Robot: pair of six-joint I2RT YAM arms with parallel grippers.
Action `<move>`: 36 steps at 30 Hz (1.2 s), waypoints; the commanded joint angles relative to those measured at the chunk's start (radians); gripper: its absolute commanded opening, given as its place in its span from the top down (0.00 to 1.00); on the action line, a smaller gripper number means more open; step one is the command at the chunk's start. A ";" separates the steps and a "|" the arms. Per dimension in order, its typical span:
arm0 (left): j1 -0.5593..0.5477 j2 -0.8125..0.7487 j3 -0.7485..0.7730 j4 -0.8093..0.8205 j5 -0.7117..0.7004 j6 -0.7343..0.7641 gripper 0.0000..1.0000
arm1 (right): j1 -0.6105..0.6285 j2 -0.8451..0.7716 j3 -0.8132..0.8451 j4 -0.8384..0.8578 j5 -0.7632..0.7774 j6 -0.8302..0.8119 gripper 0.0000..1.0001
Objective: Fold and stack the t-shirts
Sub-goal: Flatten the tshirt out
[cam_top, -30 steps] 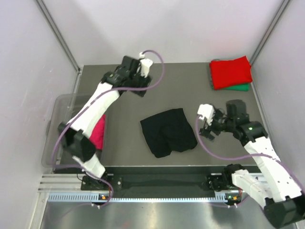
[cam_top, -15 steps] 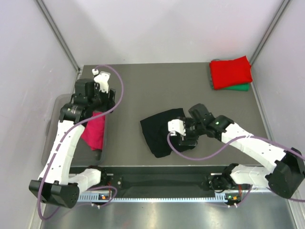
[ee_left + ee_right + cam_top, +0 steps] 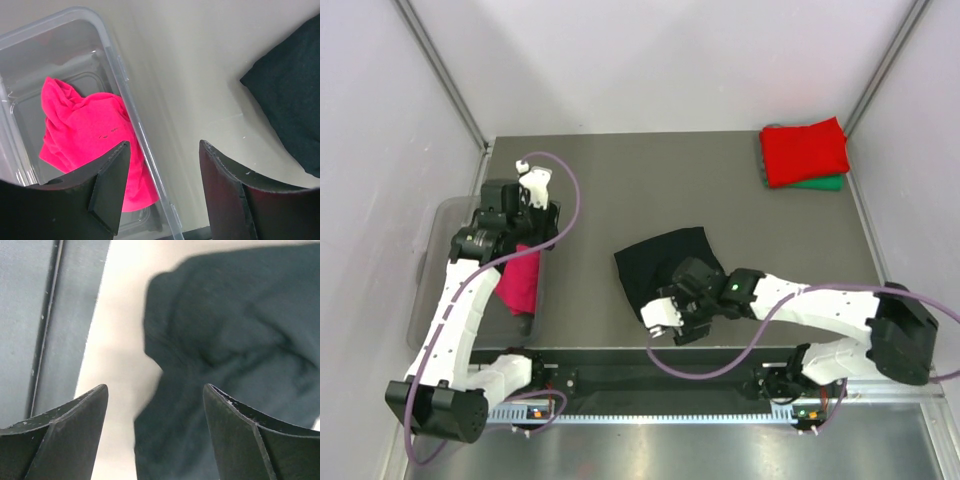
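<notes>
Pale walls enclose a grey tabletop point(image 3: 620, 170); we list what it carries, largest first.

- Left arm point(image 3: 460, 300): reaches over the tabletop's left edge. Left jaws spread apart, gripping nothing, hanging above the right wall of the bin.
- Right arm point(image 3: 810, 305): stretches leftward along the near edge. Right jaws are likewise parted and empty, poised over the near-left corner of the black t-shirt. We cannot tell whether they touch the cloth.
- Clear plastic bin point(image 3: 435, 260) point(image 3: 120, 65): sits beside the tabletop's left edge.
- Black t-shirt point(image 3: 665, 265) point(image 3: 292, 100) point(image 3: 240, 330): lies near the middle of the tabletop, loosely folded, one corner rumpled.
- Red t-shirt point(image 3: 804, 150): folded, at the far right corner — stacked on the green one.
- Magenta t-shirt point(image 3: 520, 280) point(image 3: 95, 130): crumpled inside the bin.
- Green t-shirt point(image 3: 825, 184): only a sliver shows under the red one's near edge.
</notes>
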 commanded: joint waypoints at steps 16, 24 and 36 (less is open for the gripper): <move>0.021 -0.038 0.051 0.031 0.029 0.000 0.38 | 0.101 0.048 -0.033 0.249 0.482 -0.025 1.00; 0.019 0.023 0.136 0.005 0.142 0.007 0.38 | -0.033 -0.074 0.140 0.223 0.538 -0.079 1.00; 0.022 0.118 0.232 0.031 0.092 -0.002 0.39 | -0.029 0.068 0.208 -0.173 0.097 0.071 0.49</move>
